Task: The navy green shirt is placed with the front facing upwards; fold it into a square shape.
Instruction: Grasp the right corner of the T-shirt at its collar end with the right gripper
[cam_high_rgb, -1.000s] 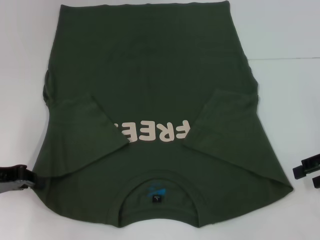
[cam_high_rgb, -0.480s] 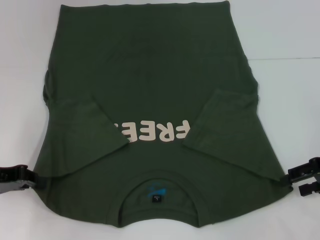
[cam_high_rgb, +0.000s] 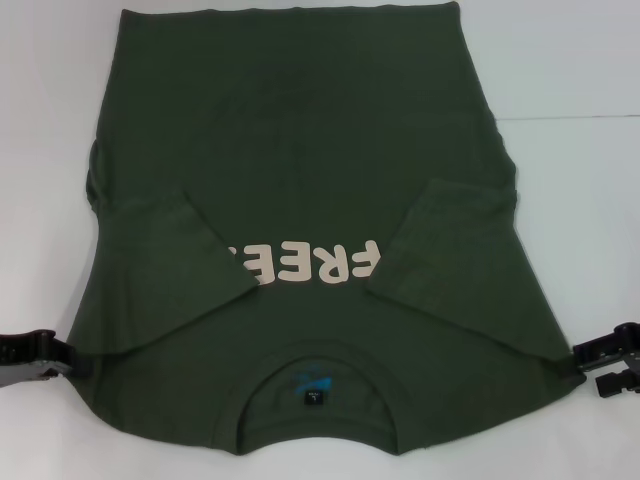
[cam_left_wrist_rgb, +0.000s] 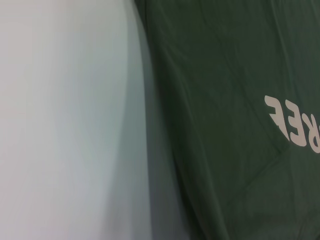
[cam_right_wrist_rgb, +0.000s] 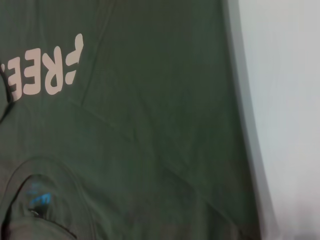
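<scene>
The navy green shirt (cam_high_rgb: 300, 150) lies flat on the white table (cam_high_rgb: 585, 150), front up, with its collar (cam_high_rgb: 315, 358) toward me. Both short sleeves are folded inward, the left sleeve (cam_high_rgb: 165, 265) and the right sleeve (cam_high_rgb: 455, 250) each covering an end of the cream "FREE" lettering (cam_high_rgb: 305, 262). A black neck tag (cam_high_rgb: 314, 397) shows inside the collar. My left gripper (cam_high_rgb: 68, 356) sits low at the shirt's left shoulder edge. At the right shoulder corner, my right gripper (cam_high_rgb: 586, 367) is open. Both wrist views show shirt cloth (cam_left_wrist_rgb: 225, 100) (cam_right_wrist_rgb: 140, 130) beside bare table.
White table surface (cam_left_wrist_rgb: 60, 120) (cam_right_wrist_rgb: 290, 100) surrounds the shirt on both sides. The shirt's hem reaches the far edge of the head view. Nothing else lies on the table.
My right gripper has moved left, from off the shirt to its right shoulder corner. The left gripper stayed still at the left shoulder edge. The shirt has not moved.
</scene>
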